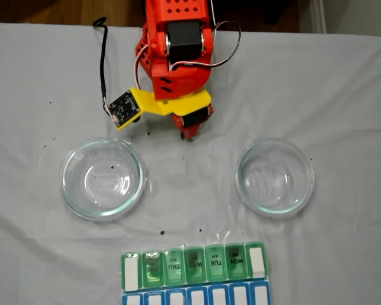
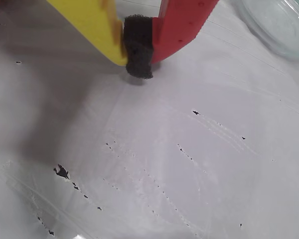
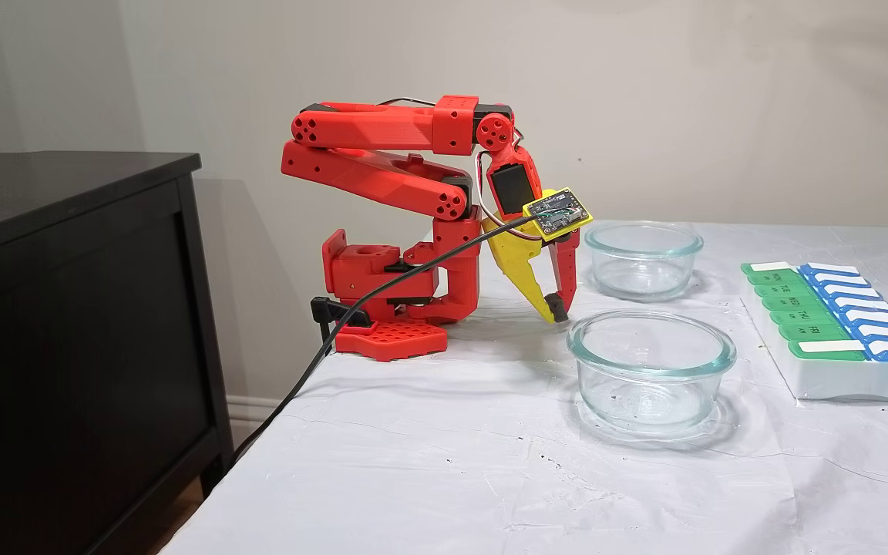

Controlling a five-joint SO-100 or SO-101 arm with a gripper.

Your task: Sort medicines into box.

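Observation:
My gripper (image 1: 189, 134), with one yellow and one red finger, points down at the white tablecloth close to the arm's base, between the two glass dishes. Its jaws are shut, with only a black foam pad pressed between the tips, as the wrist view shows around the gripper (image 2: 139, 59). From the side, the gripper (image 3: 556, 311) almost touches the cloth. The box (image 1: 132, 272), a pill organizer with a green day-labelled row and a blue row, lies at the near table edge; in the side view the box (image 3: 837, 383) is at the right. No medicines are in view.
Two round glass dishes, a left dish (image 1: 63, 181) and a right dish (image 1: 310, 180), stand empty on either side. Small black specks (image 2: 62, 172) dot the cloth. A black cabinet (image 3: 66, 308) stands beside the table, and a black cable (image 3: 382, 289) runs off the edge.

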